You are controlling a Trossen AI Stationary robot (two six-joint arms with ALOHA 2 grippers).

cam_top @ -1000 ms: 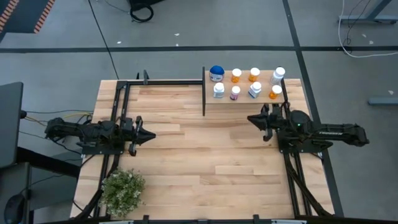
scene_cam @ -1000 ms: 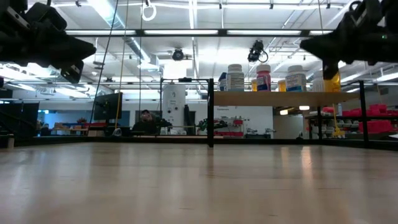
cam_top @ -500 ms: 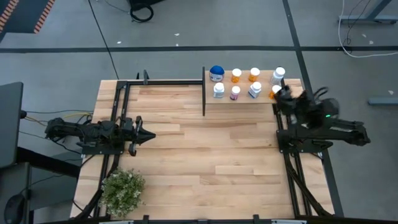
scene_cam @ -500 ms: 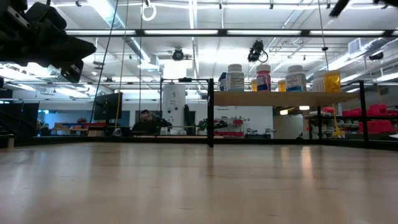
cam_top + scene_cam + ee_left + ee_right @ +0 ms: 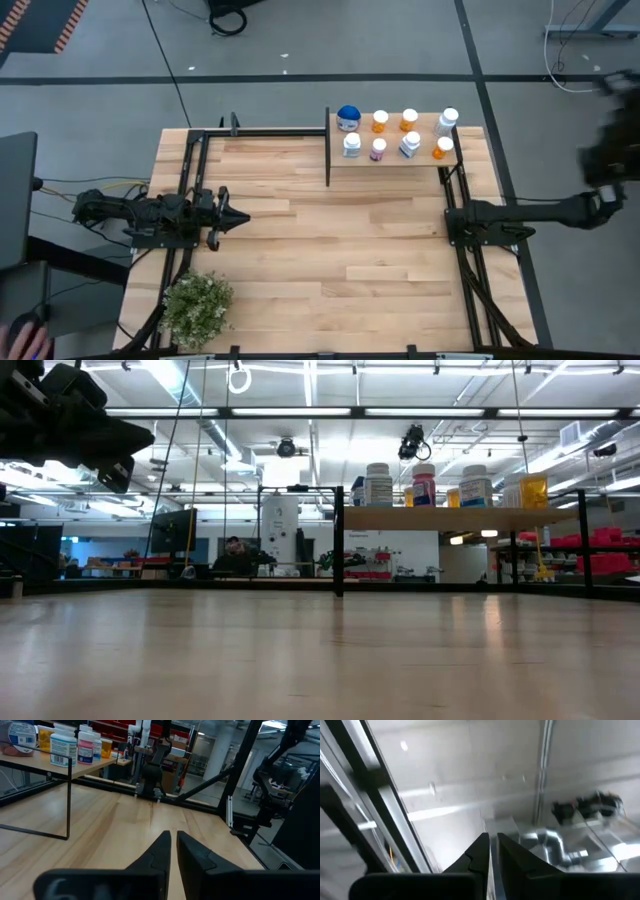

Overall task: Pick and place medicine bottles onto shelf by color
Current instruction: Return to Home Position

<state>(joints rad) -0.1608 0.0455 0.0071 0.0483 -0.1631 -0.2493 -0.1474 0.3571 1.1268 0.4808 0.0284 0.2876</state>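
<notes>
L gripper low over table, left side, fingers together. R gripper up off the right edge, fingers together too. Eight medicine bottles stand on shelf, far right.

right hand swung away from the shelf, out past the table's right edge
</notes>
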